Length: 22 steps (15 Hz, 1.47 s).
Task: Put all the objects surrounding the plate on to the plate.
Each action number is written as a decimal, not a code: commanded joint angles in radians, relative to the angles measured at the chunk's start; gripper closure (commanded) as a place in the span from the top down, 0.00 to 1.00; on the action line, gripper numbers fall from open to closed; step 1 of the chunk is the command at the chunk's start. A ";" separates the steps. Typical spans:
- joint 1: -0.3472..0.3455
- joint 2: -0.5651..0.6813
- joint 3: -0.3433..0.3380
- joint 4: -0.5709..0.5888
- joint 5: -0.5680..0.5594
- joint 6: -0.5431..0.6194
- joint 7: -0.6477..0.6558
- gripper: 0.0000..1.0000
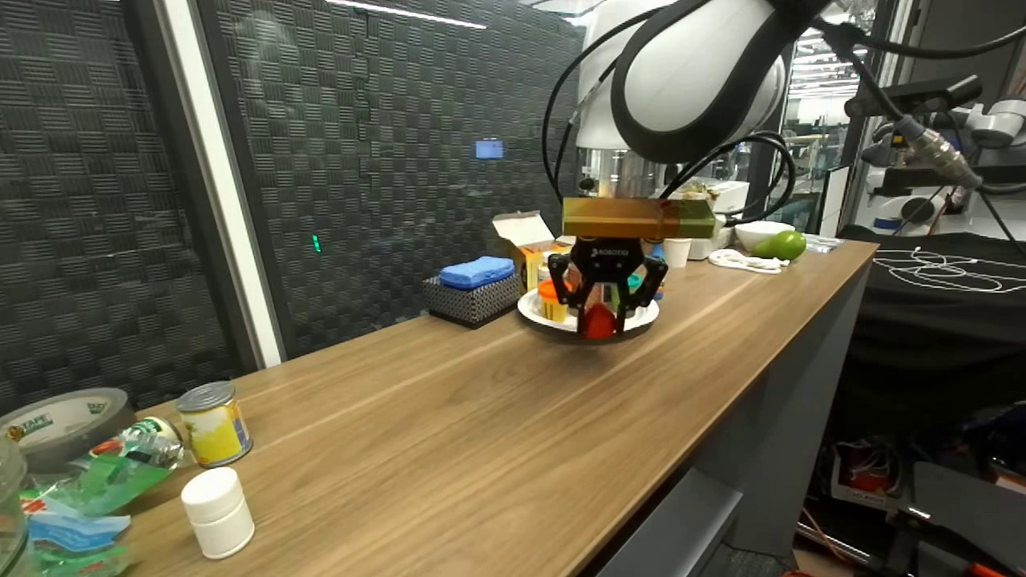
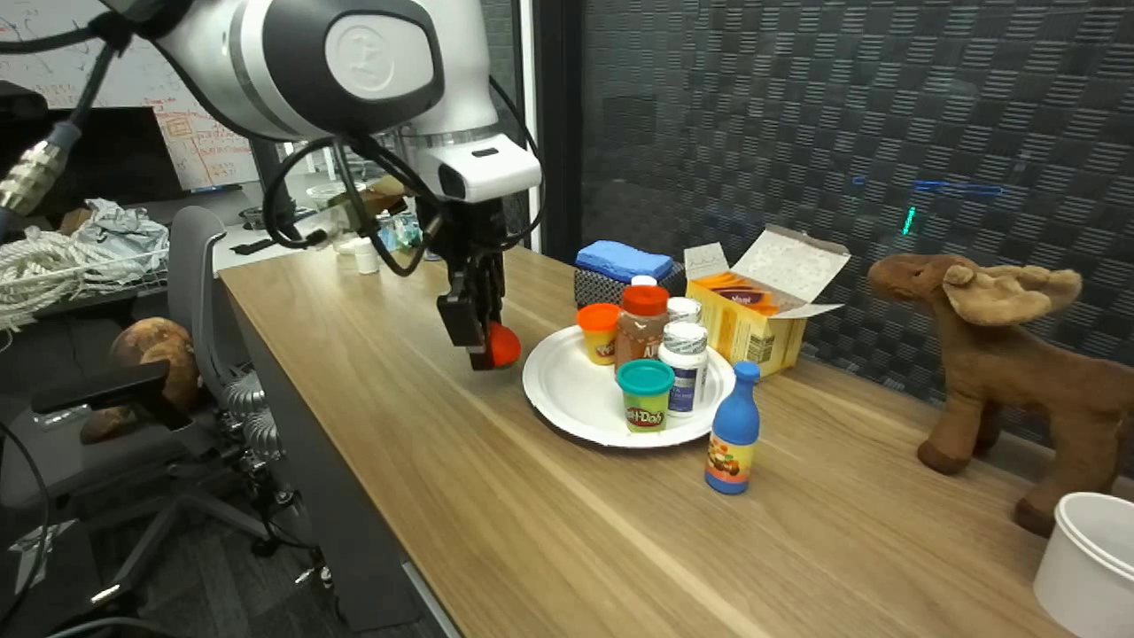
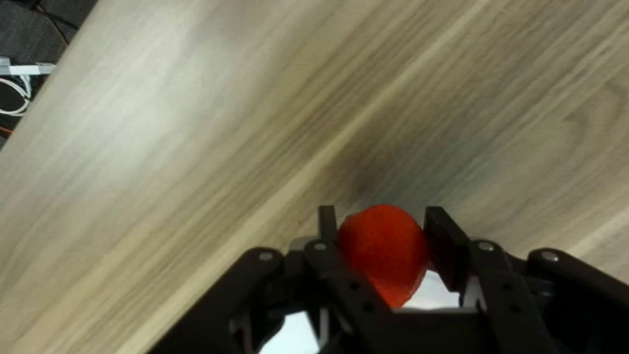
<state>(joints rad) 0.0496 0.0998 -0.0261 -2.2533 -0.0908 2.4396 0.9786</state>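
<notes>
The red piece (image 2: 507, 346) is pinched by the gripper (image 1: 600, 328) and is held near the plate (image 2: 567, 394), just outside its rim. On the plate an orange tub (image 2: 601, 338), a jar (image 2: 640, 335) with a red cap, a green tub (image 2: 646, 399) and a white bottle (image 2: 683, 372) are gathered upright, with a second white bottle (image 2: 684, 308) partly hidden behind the first. On the table (image 2: 532, 532) a blue bottle (image 2: 733, 434) is stood upright beside the plate, and near the plate, by the white bottles, a yellow box (image 2: 753, 337) is set with its flaps opened.
</notes>
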 commanded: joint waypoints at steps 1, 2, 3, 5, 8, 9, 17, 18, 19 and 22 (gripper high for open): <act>-0.002 -0.068 -0.003 -0.020 -0.056 0.069 0.019 0.23; -0.007 -0.054 -0.007 -0.004 -0.083 0.081 0.025 0.23; -0.011 -0.041 -0.009 0.009 -0.100 0.094 0.023 0.23; -0.017 -0.009 -0.012 0.034 -0.118 0.108 0.017 0.23; -0.016 0.039 -0.015 0.066 -0.131 0.106 0.005 0.23; -0.013 0.053 -0.015 0.076 -0.121 0.100 -0.005 0.23; 0.008 0.110 -0.040 0.108 -0.144 0.120 -0.020 0.23; 0.007 0.107 -0.043 0.102 -0.150 0.124 -0.021 0.23; 0.008 0.104 -0.048 0.096 -0.161 0.128 -0.014 0.23; 0.011 0.094 -0.056 0.071 -0.183 0.138 -0.013 0.23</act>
<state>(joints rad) 0.0413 0.2076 -0.0592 -2.1601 -0.2345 2.5424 0.9591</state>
